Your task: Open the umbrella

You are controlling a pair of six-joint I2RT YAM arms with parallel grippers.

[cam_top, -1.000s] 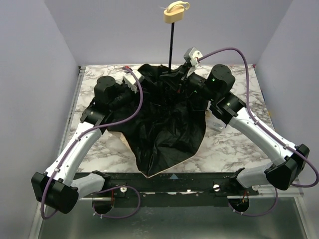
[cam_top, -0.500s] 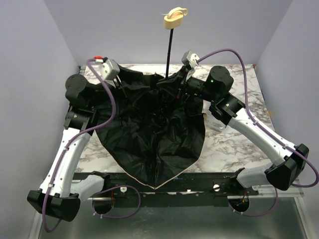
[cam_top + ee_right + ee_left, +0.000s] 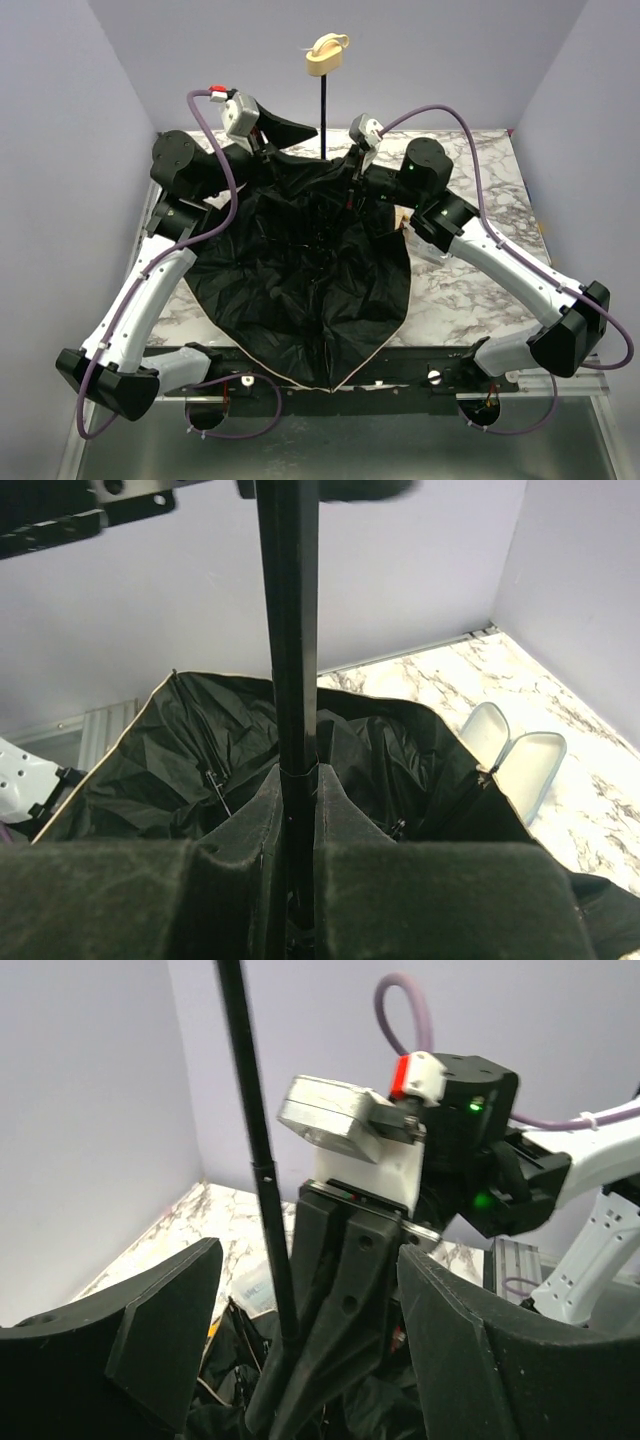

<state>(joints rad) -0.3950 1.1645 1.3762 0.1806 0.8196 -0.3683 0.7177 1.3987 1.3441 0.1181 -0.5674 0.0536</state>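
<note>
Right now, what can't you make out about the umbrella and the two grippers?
Top external: how the right gripper holds the umbrella by its shaft, lost against the black canopy; the table under that canopy; the pale case, mostly behind the right arm.
Right wrist: the shaft's lower end, behind the gripper's own fingers; the handle, past the top edge.
Left wrist: the handle, cut off at the top edge.
</note>
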